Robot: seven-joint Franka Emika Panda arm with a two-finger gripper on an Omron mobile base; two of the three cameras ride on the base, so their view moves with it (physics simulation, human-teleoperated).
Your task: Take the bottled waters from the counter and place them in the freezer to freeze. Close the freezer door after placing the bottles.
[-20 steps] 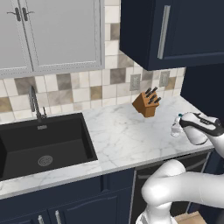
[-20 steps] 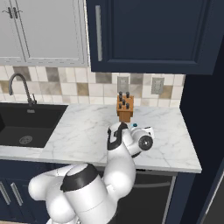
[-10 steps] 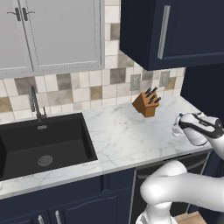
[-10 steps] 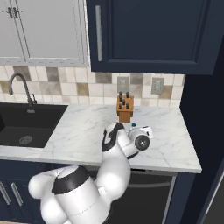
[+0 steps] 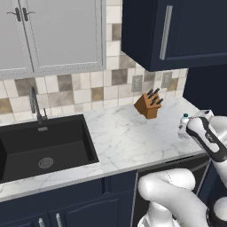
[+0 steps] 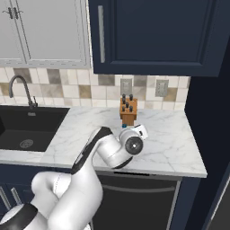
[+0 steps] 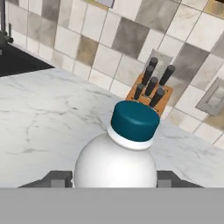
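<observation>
Here's the clear bottle [image 7: 117,162] with its blue cap [image 7: 134,120] dead centre in the hand view, sitting right between the two dark finger tips [image 7: 57,178], one at each flank of its rounded shoulder. The gripper [image 7: 114,179] looks clenched on the bottle, though the contact points themselves are cut off at the bottom of that view, so I'd call it a grasp with a little caution. The bottle's long axis runs across the gripper's own line of sight, cap up, with the tiled backsplash [image 7: 87,39] and the wooden knife block [image 7: 149,93] behind it.

Over in the left base view, the bottle [image 5: 182,127] shows at the right end of the marble counter [image 5: 128,137], cap up, tucked against the white hand, with the knife block [image 5: 148,105] near it toward the wall. From the right base view the wrist covers most of the bottle; just a speck of the blue cap [image 6: 123,126] peeks above it, in front of the knife block [image 6: 127,109]. The black sink [image 5: 44,146] lies well apart, to the left.
</observation>
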